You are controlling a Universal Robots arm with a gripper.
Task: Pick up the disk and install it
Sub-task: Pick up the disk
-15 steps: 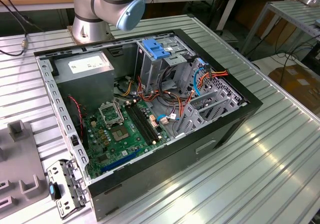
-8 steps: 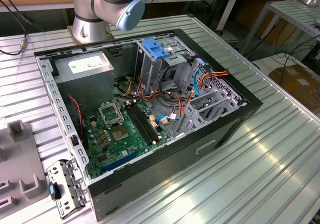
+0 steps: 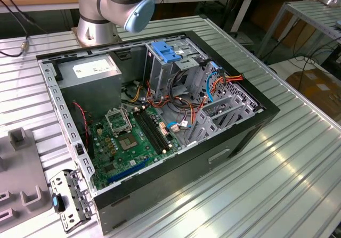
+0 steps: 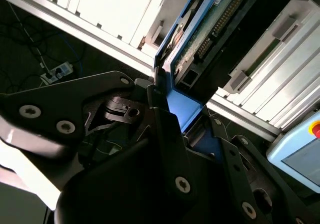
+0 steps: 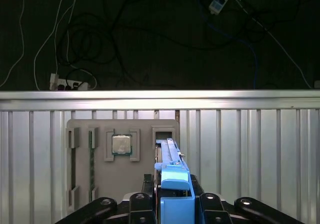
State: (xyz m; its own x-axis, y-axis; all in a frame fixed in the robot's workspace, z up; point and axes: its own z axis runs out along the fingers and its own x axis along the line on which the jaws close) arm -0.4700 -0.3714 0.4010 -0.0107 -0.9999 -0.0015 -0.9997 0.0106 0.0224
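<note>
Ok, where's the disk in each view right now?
First wrist view: the disk, edge-on, blue rail nearest, before the grey fixture plate.
Second wrist view: the disk, green circuit side showing.
Exterior view: the open computer case on the ribbed metal table.
Shared landmark: that table.

The counter (image 3: 298, 190) is ribbed bare metal, silvery, with a bright sheen. The computer case (image 3: 176, 182) has a matt black shell and dull grey sheet metal inside. Its motherboard (image 3: 133, 142) is glossy green board. The latch bracket (image 3: 168, 52) is smooth blue plastic. The disk (image 5: 173, 181) has smooth blue plastic rails, and the second wrist view shows its rough green circuit board. The hand (image 5: 172, 209) is matt black with shiny metal screws. The fixture tray (image 5: 100, 134) looks like matt grey plastic, and the chip (image 5: 121, 145) in it has a silvery metal cap.
</note>
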